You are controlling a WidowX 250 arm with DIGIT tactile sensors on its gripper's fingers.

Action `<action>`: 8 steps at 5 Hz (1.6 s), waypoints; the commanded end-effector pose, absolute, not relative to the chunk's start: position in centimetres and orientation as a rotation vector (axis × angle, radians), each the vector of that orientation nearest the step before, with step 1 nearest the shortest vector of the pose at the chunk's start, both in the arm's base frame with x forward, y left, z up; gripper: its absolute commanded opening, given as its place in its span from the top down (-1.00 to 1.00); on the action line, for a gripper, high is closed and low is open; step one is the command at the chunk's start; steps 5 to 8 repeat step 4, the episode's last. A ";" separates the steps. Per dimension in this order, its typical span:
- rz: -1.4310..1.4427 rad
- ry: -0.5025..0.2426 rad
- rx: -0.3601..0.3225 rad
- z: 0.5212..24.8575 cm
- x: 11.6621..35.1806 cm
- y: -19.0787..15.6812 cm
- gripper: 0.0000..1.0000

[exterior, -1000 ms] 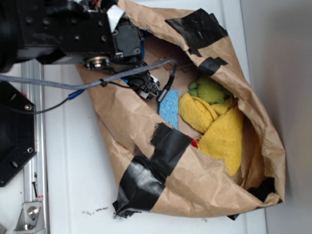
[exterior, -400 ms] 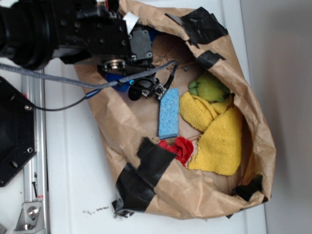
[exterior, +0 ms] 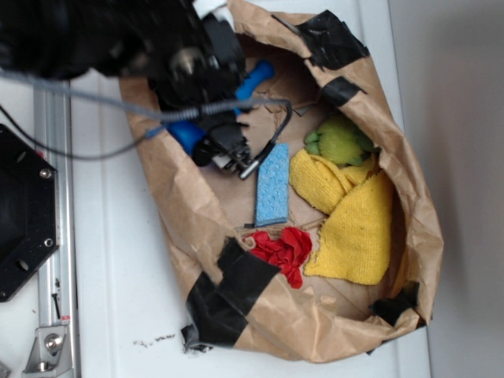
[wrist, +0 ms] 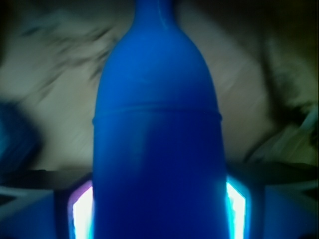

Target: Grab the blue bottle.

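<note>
A white table [exterior: 110,299] holds a crumpled brown paper bag [exterior: 197,228] patched with black tape. At the upper left of the frame, the black robot gripper [exterior: 224,146] sits over the smooth blue plastic bottle [wrist: 157,149]. In the wrist view the jaws press on both sides of its fat body. A good grab means squeezing firmly and lifting straight up. Right of it lie a flat light-blue sponge [exterior: 272,186], a red cloth [exterior: 283,250] and a yellow towel [exterior: 354,220]. The arm hides most of the bottle from above, and the wrist view is blurry.
</note>
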State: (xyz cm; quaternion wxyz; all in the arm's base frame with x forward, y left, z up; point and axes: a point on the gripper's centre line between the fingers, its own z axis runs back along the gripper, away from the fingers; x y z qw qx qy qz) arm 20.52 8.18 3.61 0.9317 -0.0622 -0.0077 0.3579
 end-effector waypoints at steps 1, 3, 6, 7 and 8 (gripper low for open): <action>0.540 -0.023 -0.190 12.9 24.5 4.8 1.00; 0.383 -0.085 -0.095 13.3 25.0 1.3 1.00; 0.369 -0.129 -0.083 13.3 24.9 1.8 1.00; 0.369 -0.129 -0.083 13.3 24.9 1.8 1.00; 0.369 -0.129 -0.083 13.3 24.9 1.8 1.00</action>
